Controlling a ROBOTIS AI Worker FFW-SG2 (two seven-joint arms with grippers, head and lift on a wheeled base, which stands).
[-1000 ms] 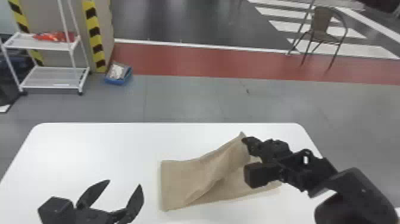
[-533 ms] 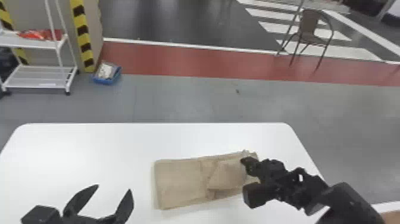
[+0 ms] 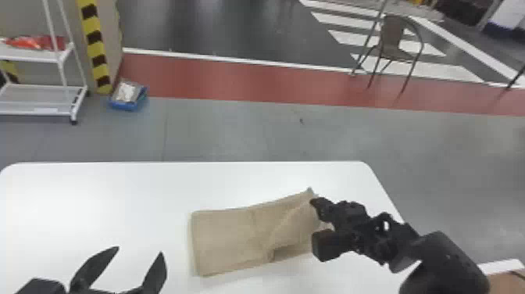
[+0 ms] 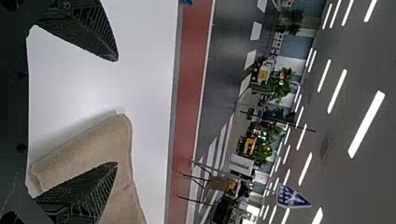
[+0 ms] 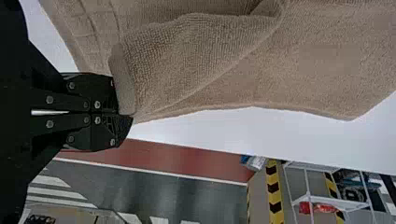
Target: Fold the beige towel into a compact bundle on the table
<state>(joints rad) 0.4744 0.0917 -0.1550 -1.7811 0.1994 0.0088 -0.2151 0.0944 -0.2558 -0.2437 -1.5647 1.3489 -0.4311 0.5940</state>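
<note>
the slim black right pincer (image 5: 122, 113) is clamped on the right end of the soft beige towel (image 3: 226, 238), a strip right of centre on the smooth white bench (image 3: 97, 195); if the next fold runs leftward, lift that end just clear, keep the flap flat and release once the edges meet. the black left pincer (image 3: 139, 251), fingers apart at near left, could steady the other end. far left, a shallow blue box (image 3: 125, 105) holds a silvery-white packet (image 3: 127, 90), beside a white metal rack (image 3: 31, 56) bearing red packets (image 3: 37, 42).
</note>
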